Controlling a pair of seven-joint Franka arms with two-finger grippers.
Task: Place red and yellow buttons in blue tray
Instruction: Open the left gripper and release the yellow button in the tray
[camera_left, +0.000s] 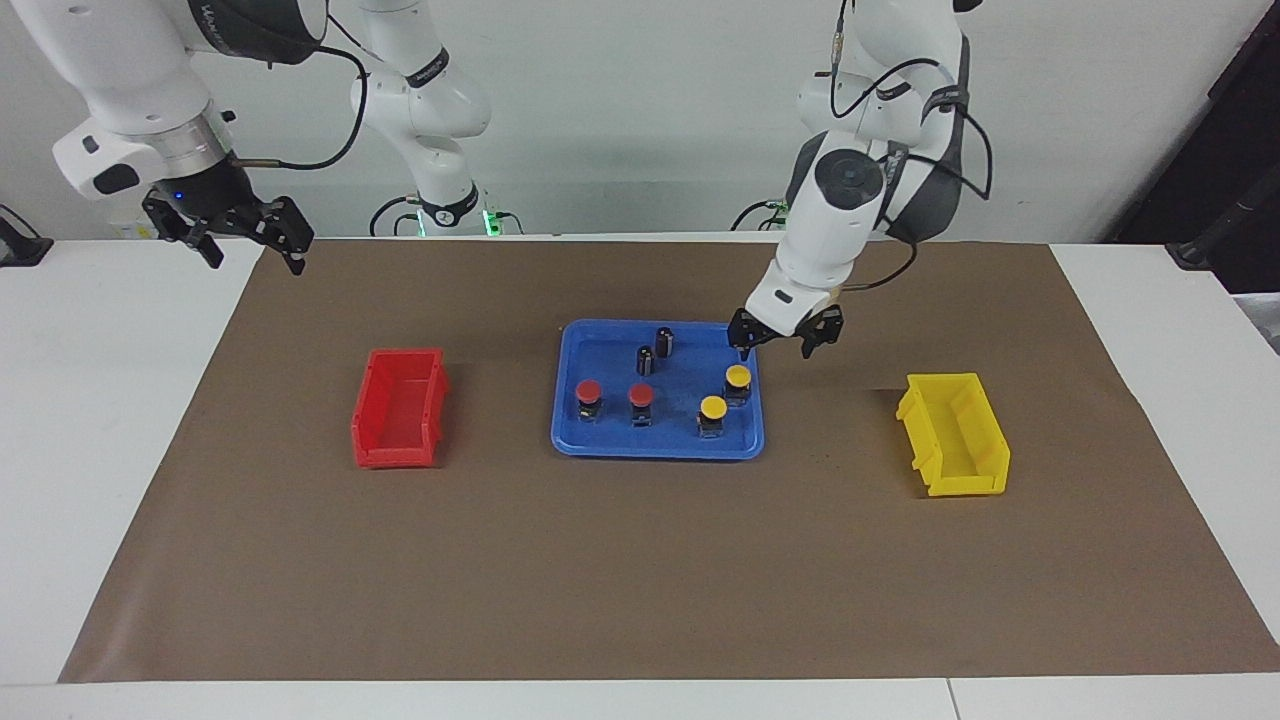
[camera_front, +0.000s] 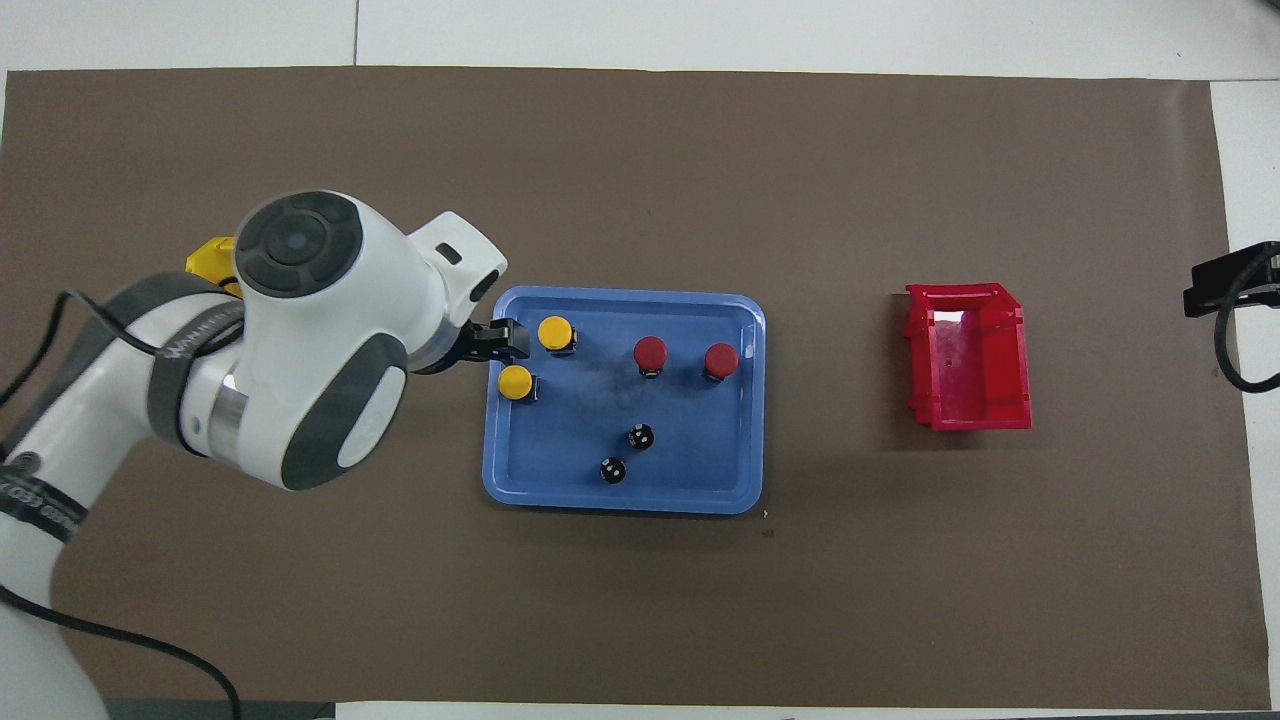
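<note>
The wide, shallow blue plastic tray (camera_left: 570, 440) lies mid-table on the brown paper mat (camera_left: 640, 580). In it stand four push buttons in a loose row along its edge farther from the robots: two red-capped buttons (camera_left: 588, 390) (camera_left: 641, 396) toward the right arm's end, two yellow-capped buttons (camera_left: 713, 408) (camera_left: 738, 376) toward the left arm's end. Two dark capless cylinders (camera_left: 645, 360) (camera_left: 664, 341) stand nearer the robots (also inside the tray). The small deep red plastic bin (camera_left: 400, 408) sits well apart toward the right arm's end, the small deep yellow plastic bin (camera_left: 955, 435) toward the left arm's.
</note>
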